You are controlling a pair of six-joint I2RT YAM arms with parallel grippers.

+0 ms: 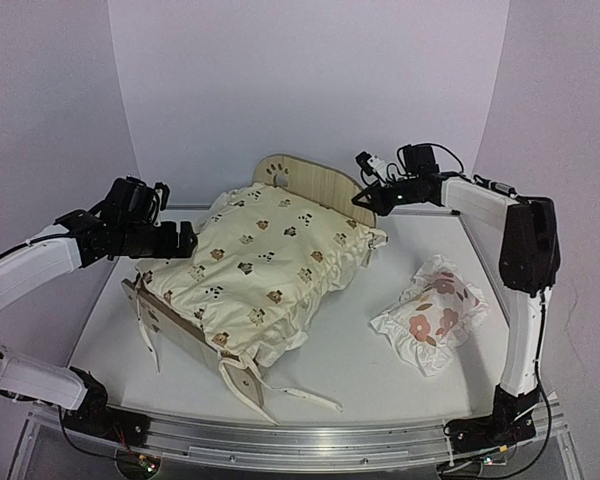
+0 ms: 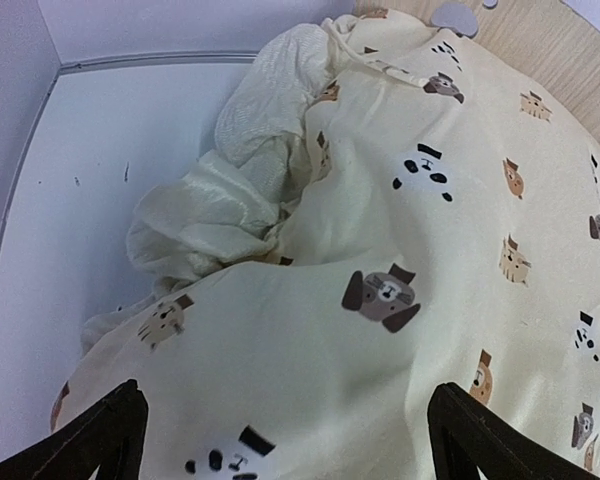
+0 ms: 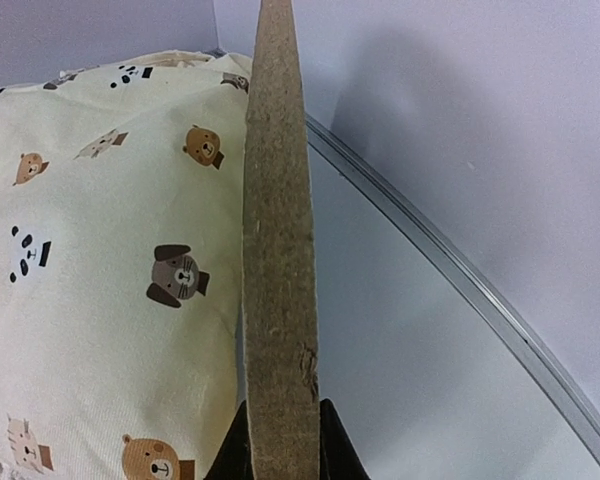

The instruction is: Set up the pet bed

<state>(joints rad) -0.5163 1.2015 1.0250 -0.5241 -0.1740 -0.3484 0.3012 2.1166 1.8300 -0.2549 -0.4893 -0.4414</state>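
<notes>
Item one, the pet bed [image 1: 315, 182]: I see it standing diagonally on the bench [image 1: 350, 350], rounded headboard [image 1: 280, 170] toward the back wall, low footboard [image 1: 175, 325] toward the near left. Item two, a cream cushion [image 1: 270, 260] printed with small animals: it lies over the frame, rumpled, its tie strings trailing onto the bench at the near end. Item three, a white ruffled pillow [image 1: 432, 312] with red-brown flowers: flat on the bench to the right of the bed, apart from it. Right gripper [image 1: 365, 200]: clamped on the right end of the headboard, the board's edge running up between its fingers [image 3: 335, 445]. Left gripper [image 1: 185, 240]: jaws wide apart, hovering over the cushion's left side and holding nothing.
</notes>
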